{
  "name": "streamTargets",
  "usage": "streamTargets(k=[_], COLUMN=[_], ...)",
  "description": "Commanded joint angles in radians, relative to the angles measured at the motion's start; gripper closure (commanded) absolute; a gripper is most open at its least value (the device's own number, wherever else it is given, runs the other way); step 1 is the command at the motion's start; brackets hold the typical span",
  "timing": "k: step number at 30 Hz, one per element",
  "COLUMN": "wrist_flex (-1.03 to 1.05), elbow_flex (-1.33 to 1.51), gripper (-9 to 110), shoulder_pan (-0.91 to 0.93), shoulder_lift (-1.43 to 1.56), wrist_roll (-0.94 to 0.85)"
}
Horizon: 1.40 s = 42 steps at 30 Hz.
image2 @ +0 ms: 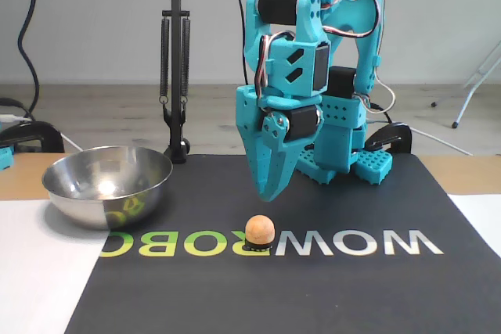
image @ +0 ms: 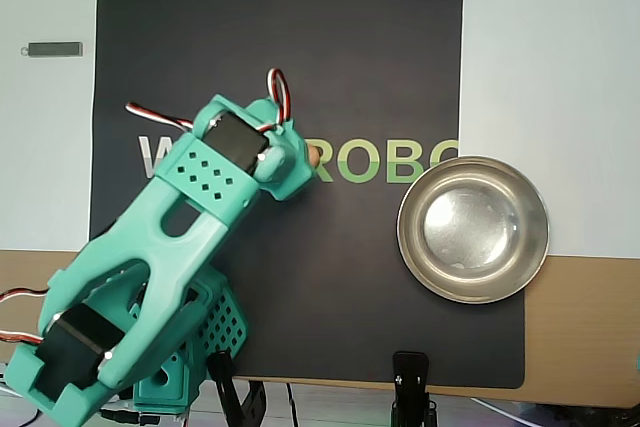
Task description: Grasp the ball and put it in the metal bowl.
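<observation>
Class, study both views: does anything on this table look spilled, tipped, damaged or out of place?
Nothing stands out. The ball sits on the mat's lettering, the metal bowl stands upright and empty, and the gripper hangs above the ball, apart from it.

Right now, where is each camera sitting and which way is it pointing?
Overhead view: hangs above the table, looking straight down on the mat; the teal arm reaches up from bottom left and hides most of the ball.
Fixed view: sits low at the mat's far end, facing the arm's base; the gripper points down above the ball.
Both show ball, bowl, mat lettering, arm.
</observation>
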Motion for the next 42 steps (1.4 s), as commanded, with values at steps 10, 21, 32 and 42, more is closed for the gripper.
streamTargets(k=[10,21,32,42], wrist_flex=[-0.005,-0.005,-0.005,-0.003], elbow_flex=[-0.012,-0.005,-0.005,-0.031], gripper=[101,101,101,101], shoulder_pan=[-0.011,-0.009,-0.009,-0.009], shoulder_lift=[0.021,0.021,0.020,-0.041], wrist_roll=[-0.014,-0.060,-0.126,-0.176])
